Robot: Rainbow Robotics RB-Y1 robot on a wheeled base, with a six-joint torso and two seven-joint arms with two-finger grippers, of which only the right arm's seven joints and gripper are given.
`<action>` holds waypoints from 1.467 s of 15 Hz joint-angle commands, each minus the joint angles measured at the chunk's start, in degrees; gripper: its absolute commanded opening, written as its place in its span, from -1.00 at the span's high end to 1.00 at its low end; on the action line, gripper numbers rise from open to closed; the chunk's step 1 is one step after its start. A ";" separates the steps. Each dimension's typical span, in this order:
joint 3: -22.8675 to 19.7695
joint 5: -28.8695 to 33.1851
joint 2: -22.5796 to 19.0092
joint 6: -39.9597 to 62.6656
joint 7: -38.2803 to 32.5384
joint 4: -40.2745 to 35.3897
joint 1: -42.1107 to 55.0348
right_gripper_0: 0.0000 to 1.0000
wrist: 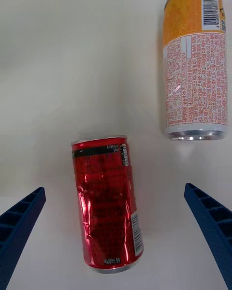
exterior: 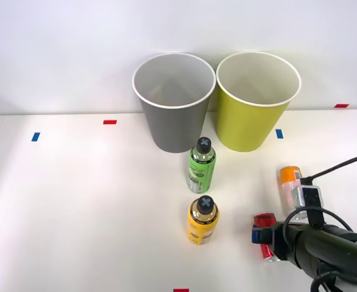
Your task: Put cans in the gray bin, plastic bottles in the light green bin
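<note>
Jaws spread wide over red can (wrist: 107,208), lying on white table (exterior: 93,201), pale wall behind.

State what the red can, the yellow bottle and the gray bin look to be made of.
Red can: thin metal, likely aluminium; glossy foil-like red with crinkled highlights and a silver end rim.
Yellow bottle: probably plastic, with a smooth yellow wrap and a matte black cap marked with a gray cross.
Gray bin: matte gray wall, white rim and inside; paper or plastic, hard to say.

White table (exterior: 75,201) w/ 2 bins (exterior: 174,100), 2 bottles (exterior: 202,165), 2 cans (exterior: 289,182).
</note>
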 commanded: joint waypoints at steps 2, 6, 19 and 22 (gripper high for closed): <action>-0.27 -1.42 1.05 0.82 -5.17 0.10 -1.17 -1.00; -0.09 -0.55 1.84 2.58 -3.14 0.18 -2.93 -1.00; 2.28 -2.74 1.75 4.16 -2.35 6.69 -7.32 -1.00; 2.19 -2.74 3.60 4.16 -1.91 9.41 -8.29 -1.00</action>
